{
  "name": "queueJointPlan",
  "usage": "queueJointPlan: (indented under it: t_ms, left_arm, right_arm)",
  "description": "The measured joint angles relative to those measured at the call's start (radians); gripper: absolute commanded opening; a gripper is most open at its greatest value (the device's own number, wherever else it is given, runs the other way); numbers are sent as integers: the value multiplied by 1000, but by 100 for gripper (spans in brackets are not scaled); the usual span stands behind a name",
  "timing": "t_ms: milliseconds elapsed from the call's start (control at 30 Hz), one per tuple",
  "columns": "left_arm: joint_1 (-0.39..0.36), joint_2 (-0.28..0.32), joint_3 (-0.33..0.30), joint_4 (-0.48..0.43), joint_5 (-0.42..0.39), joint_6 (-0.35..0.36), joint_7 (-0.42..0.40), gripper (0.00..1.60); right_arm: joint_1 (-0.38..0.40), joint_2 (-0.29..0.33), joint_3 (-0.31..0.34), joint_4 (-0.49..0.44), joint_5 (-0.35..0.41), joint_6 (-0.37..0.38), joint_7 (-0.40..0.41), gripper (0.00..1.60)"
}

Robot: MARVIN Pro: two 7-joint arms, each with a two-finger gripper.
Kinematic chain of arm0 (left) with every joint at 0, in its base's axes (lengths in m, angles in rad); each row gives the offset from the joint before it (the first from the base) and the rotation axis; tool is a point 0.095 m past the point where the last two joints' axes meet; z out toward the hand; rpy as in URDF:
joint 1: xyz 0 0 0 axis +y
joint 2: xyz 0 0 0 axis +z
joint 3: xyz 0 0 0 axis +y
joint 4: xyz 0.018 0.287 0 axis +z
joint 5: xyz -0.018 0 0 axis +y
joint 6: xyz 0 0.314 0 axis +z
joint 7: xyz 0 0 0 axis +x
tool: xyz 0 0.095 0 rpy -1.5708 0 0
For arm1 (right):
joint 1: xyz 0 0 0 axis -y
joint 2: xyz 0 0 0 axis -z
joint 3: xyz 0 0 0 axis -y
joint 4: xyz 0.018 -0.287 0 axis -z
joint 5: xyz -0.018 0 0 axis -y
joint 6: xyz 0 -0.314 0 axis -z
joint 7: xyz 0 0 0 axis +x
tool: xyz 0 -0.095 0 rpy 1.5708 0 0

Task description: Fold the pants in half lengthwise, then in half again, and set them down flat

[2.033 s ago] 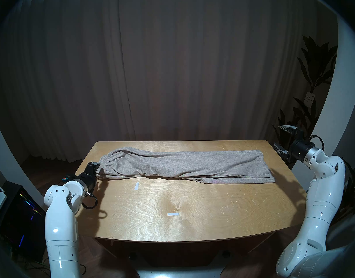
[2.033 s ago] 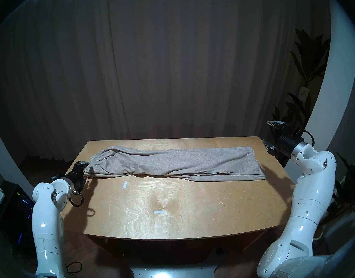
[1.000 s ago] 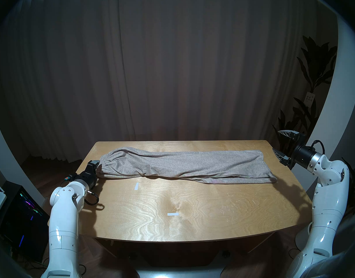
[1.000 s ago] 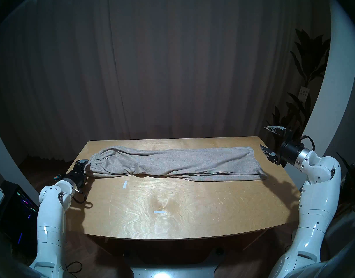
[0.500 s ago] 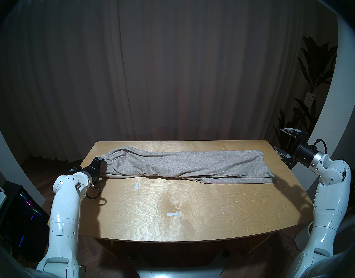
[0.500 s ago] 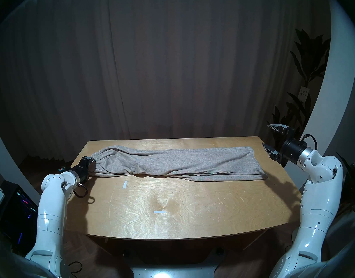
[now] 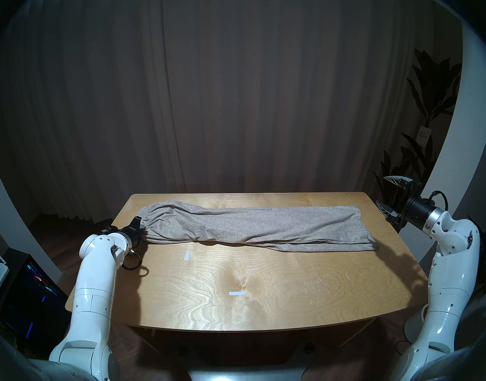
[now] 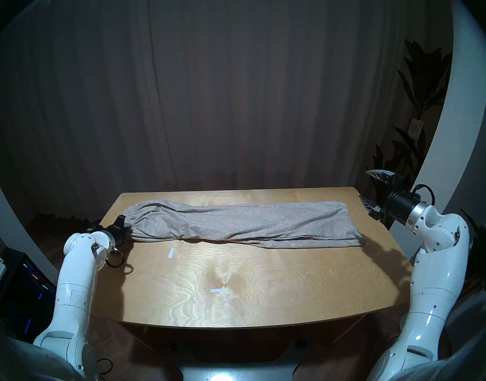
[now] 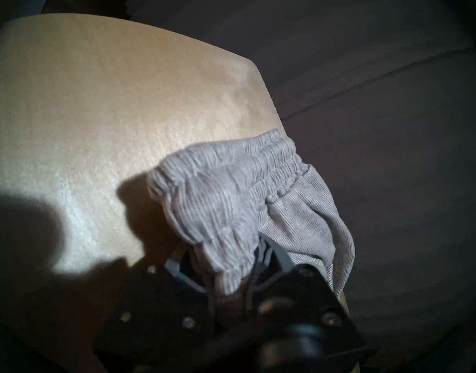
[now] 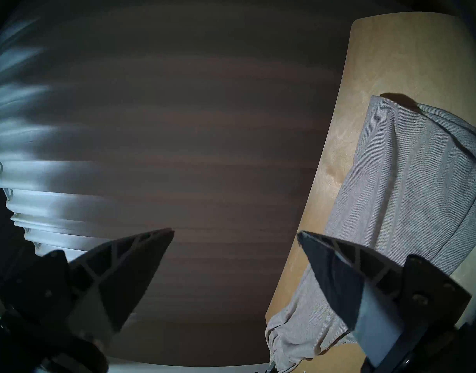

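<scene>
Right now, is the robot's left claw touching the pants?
Touching. The left wrist view shows the left gripper with its jaws closing on the waistband of the pants.

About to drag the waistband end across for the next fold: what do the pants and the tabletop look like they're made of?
The pants: soft heather-grey knit, matte, seemingly fine-ribbed, with a gathered elastic waistband; it drapes in loose wrinkles. The tabletop: light wood, probably plywood, with swirling grain, a smooth sheen under the lamp and fine scratches near its right side.

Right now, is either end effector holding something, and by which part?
The left end effector is closing on the pants at the gathered waistband. The right end effector is open and holds nothing.
</scene>
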Motion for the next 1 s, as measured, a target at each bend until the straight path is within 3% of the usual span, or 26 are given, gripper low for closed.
queueJointPlan:
  t_ms: [400,1000]
  left_arm:
    - [47,-26,50,-126,24,-4,-72,0]
    - [54,-74,192,-350,85,-30,-171,0]
  right_arm:
    - [-2,-17,6,-16,-5,0,-2,160]
    - [-4,-28,16,-33,-11,-4,-18,160]
